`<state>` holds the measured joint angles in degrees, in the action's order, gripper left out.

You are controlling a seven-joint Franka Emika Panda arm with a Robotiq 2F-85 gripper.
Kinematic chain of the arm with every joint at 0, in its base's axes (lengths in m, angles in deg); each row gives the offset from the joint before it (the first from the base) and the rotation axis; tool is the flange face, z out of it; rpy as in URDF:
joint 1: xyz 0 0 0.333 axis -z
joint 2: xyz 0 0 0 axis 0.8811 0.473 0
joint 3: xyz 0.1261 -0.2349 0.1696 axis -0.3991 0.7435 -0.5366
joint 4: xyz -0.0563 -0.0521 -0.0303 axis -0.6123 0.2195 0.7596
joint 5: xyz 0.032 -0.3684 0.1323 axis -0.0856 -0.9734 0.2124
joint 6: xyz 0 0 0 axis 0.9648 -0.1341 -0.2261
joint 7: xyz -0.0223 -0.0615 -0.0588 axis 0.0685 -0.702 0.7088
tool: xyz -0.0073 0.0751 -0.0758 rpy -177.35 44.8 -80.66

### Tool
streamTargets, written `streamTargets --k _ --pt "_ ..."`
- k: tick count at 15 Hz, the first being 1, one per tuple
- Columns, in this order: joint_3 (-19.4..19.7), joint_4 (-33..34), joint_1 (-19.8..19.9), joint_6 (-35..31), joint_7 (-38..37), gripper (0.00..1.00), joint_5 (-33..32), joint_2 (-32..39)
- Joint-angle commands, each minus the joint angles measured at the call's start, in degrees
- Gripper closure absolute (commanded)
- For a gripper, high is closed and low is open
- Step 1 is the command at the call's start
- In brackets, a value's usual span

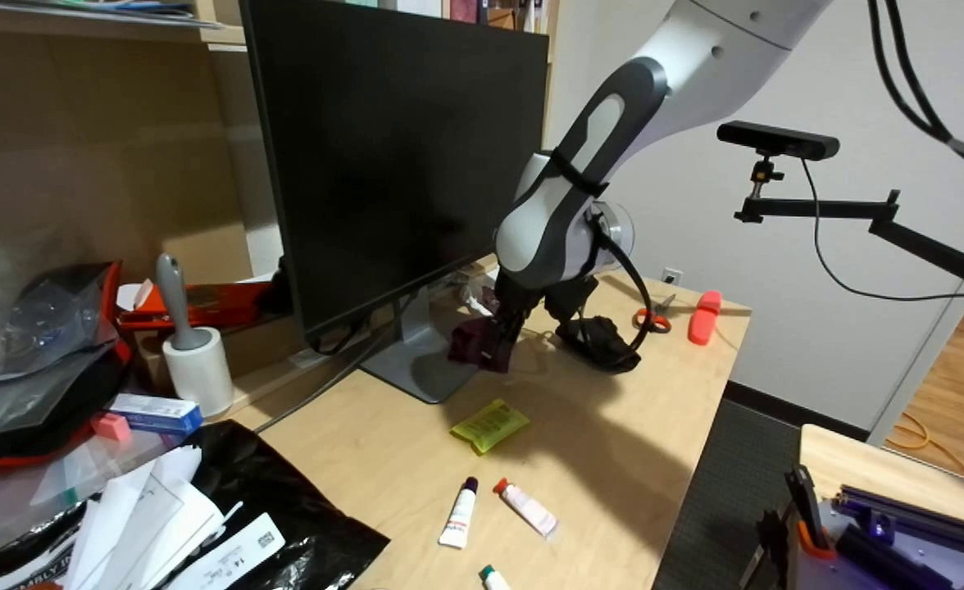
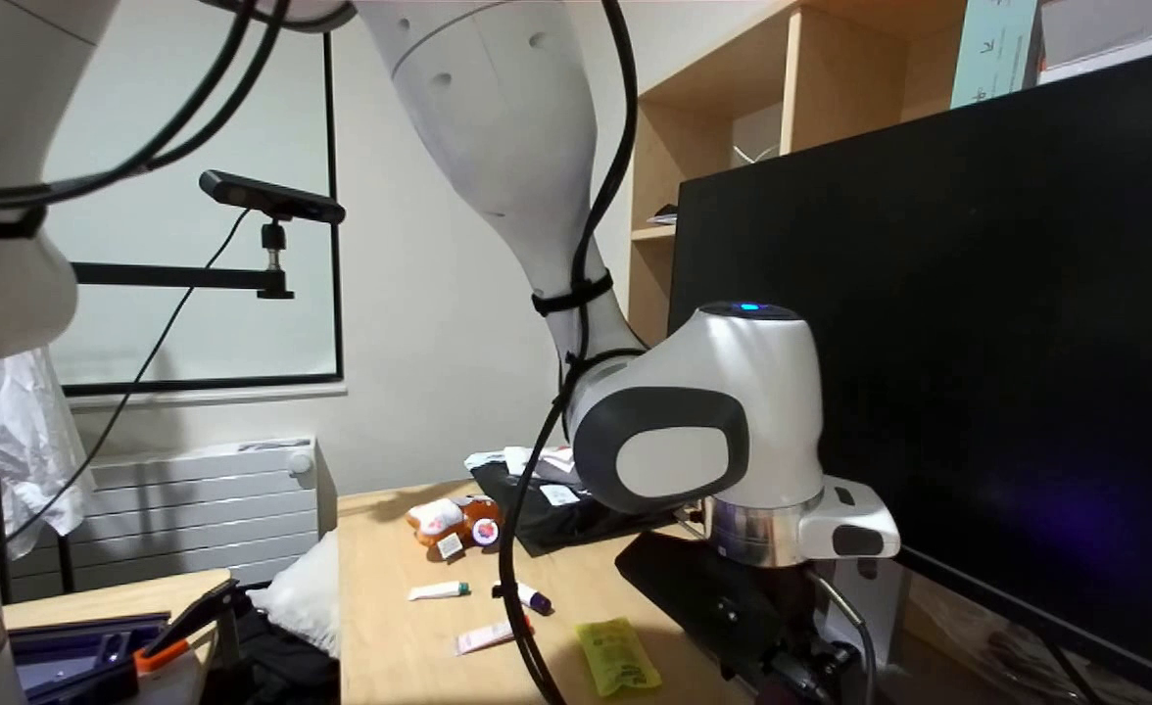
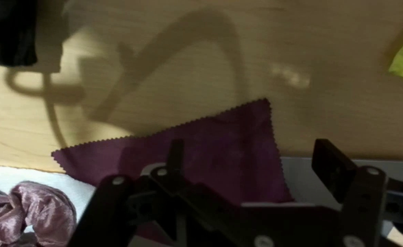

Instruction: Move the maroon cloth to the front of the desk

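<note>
Grabbing the maroon cloth (image 3: 222, 161) by the corner nearest the front edge of the desk (image 1: 605, 500) should work imo, it's probably light and floppy, gripper (image 3: 249, 149) spread wide.

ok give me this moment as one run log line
claw: open, over cloth | cloth: at monitor stand | move to front: not done

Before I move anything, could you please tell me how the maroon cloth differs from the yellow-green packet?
The maroon cloth is dark, while the yellow-green packet is bright. The cloth looks plain with a zigzag edge; the packet bears dark print. In the wrist view, the cloth shows beneath the open claw, overlapping the monitor base; the packet lies apart from both on the desk. Cloth and packet alike are small.
</note>
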<state>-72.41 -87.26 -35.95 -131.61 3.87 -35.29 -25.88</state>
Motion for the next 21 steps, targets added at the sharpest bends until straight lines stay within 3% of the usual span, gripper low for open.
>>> streamTargets --k 1,4,5,6,7,16,20,21 --pt "0.46 1.01 -1.01 -2.68 -0.37 0.00 0.20 1.72" --pt "0.71 2.17 -1.09 -3.28 -0.69 0.00 -0.14 2.83" --pt "0.73 2.93 -0.99 -2.64 -0.58 0.07 -0.26 3.28" --pt "0.54 3.55 -0.69 -2.36 -0.38 0.26 -0.19 3.69" --pt "0.38 4.18 -0.46 -1.87 -0.31 0.33 -0.09 4.01" --pt "1.42 6.29 -0.74 0.43 -0.87 0.90 -0.16 4.77" --pt "6.71 3.06 -3.76 6.58 -1.71 0.98 -2.87 0.50" --pt "8.68 1.85 -4.43 8.19 -1.53 0.93 -4.12 -0.85"
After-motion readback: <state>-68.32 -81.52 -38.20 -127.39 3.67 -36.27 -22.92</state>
